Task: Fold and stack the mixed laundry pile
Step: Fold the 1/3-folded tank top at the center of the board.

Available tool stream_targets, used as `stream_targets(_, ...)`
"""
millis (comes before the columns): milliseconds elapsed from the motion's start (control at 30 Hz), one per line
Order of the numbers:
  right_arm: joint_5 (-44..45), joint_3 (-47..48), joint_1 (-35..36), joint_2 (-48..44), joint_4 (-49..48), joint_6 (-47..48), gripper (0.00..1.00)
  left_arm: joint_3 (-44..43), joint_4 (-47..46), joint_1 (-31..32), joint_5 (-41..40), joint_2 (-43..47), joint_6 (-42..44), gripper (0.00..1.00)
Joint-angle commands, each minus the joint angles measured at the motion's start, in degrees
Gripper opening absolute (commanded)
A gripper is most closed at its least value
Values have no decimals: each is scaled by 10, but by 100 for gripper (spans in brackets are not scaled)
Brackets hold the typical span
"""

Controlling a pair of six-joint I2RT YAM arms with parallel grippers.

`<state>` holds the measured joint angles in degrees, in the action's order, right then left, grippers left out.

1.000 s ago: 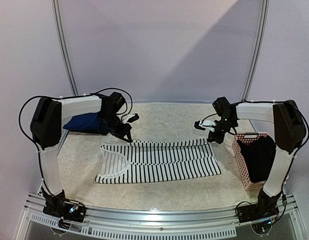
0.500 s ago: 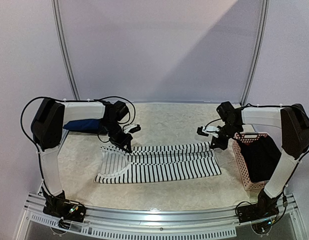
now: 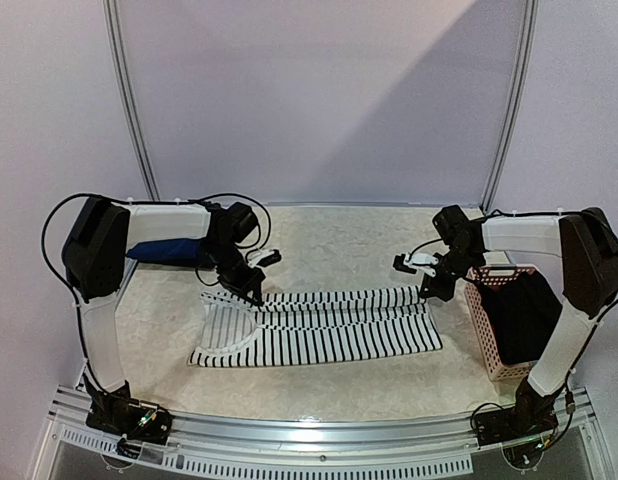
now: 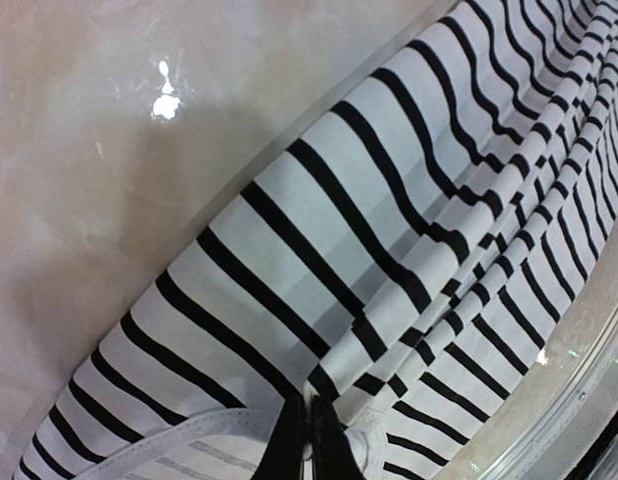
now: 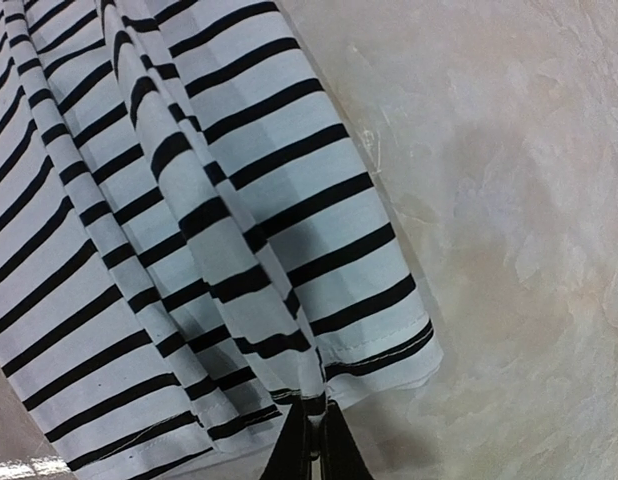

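A black-and-white striped tank top [image 3: 319, 325] lies spread across the middle of the table, its far edge lifted and pulled toward the front. My left gripper [image 3: 255, 297] is shut on that edge near the white-trimmed shoulder end [image 4: 311, 420]. At the hem end, my right gripper [image 3: 425, 292] pinches the striped cloth [image 5: 314, 400] too. Striped fabric fills part of both wrist views. A navy piece [image 3: 169, 250] lies at the far left behind my left arm. Dark clothing [image 3: 519, 315] fills the basket.
A pink slotted plastic basket [image 3: 486, 330] stands at the right edge, close beside my right arm. The table top [image 3: 329, 240] is pale marbled stone with a metal rail [image 3: 319, 440] along the near edge.
Both grippers have carried the tank top's far edge forward and down over the spread garment. Since half a second ago almost nothing has moved.
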<state>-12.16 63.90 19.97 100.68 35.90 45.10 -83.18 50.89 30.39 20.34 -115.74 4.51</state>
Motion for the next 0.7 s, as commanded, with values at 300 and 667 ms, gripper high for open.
stream_targets(300, -46, -36, 2, -32, 74, 74, 21, 50, 8, 20, -3, 63, -2, 13)
stream_targets(667, -111, 34, -5, -61, 116, 13, 32, 58, -3, 24, -40, 125, -41, 25)
